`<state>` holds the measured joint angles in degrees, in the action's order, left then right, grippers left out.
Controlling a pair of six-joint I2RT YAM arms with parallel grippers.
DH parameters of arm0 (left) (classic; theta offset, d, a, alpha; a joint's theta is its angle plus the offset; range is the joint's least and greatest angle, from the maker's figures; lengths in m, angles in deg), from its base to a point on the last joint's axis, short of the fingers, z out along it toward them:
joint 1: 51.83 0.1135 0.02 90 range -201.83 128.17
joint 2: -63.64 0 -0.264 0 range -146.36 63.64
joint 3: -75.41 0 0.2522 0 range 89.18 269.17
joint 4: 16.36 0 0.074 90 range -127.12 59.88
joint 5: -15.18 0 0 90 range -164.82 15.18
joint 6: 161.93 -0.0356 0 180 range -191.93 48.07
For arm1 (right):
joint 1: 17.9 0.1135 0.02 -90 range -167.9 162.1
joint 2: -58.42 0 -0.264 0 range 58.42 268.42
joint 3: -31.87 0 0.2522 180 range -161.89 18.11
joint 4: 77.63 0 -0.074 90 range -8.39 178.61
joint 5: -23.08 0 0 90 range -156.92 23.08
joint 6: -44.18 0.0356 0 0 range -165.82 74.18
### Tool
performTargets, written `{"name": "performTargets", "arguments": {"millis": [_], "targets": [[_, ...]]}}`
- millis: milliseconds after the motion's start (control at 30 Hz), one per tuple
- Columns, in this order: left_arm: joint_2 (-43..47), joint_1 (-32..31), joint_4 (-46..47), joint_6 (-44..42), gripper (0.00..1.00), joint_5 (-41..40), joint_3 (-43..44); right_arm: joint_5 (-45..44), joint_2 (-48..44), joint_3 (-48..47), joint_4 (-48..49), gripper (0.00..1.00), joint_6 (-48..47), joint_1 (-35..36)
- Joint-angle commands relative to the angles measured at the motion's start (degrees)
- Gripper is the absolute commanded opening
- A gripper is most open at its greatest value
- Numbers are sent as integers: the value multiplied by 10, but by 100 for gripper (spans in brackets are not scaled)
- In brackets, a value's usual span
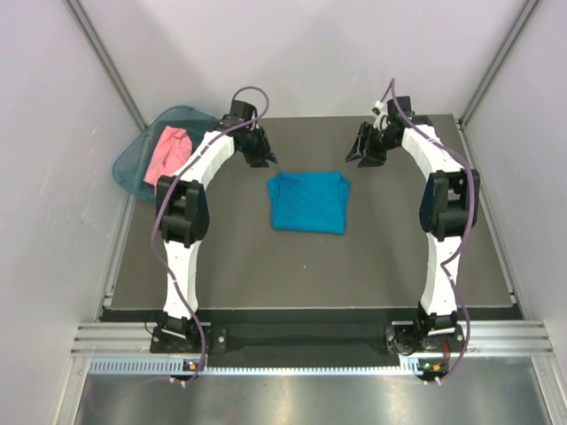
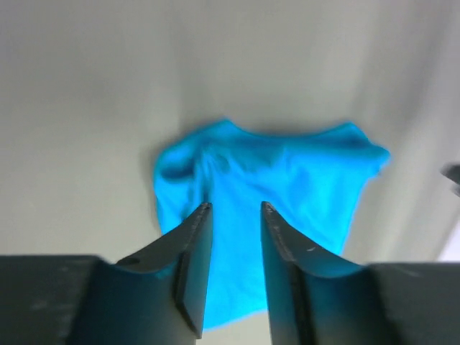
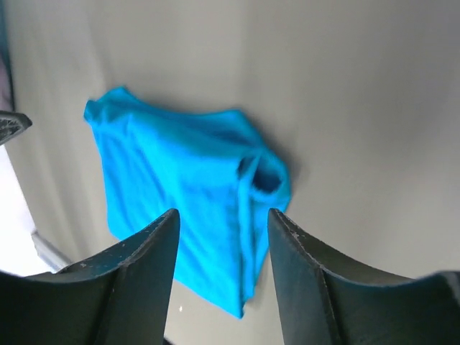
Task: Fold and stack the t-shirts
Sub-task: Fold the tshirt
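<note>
Bench [image 1: 230, 274] carries the blue t-shirt [image 1: 308, 202] at its middle, folded to a rough square. Just past its far edge both hands hover, holding nothing: left hand [image 1: 262, 157] has its fingers a narrow gap apart, right hand [image 1: 362, 154] is spread wider. Likely step: bring both hands down onto the far edge of the blue t-shirt. The pink t-shirt [image 1: 168, 152] sits crumpled inside the teal basket [image 1: 131, 164] at the far-left corner; nothing else seen in there. The left hand is nearer.
</note>
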<state>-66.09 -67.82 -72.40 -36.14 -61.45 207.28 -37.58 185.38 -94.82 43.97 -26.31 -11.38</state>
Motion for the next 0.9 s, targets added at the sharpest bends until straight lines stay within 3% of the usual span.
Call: {"name": "performTargets", "arguments": {"millis": [0,100,167,200,233,300,500,867], "targets": [[87,-14,75,9,37,70,-83,12,-57,45,9,52,-1,30],[105,-22,199,56,28,169,-170,71,-65,101,89,49,47,59],[95,-26,259,86,23,202,-199,116,-61,142,138,34,81,69],[91,-29,270,88,20,206,-204,126,-59,160,207,26,117,71],[82,-30,279,90,20,208,-209,133,-56,174,232,14,130,72],[70,-30,308,94,19,209,-212,142,-45,192,266,7,148,72],[18,-29,374,93,18,201,-225,144,6,191,343,4,157,66],[-61,8,344,49,17,143,-170,140,81,170,393,4,192,4]]}}
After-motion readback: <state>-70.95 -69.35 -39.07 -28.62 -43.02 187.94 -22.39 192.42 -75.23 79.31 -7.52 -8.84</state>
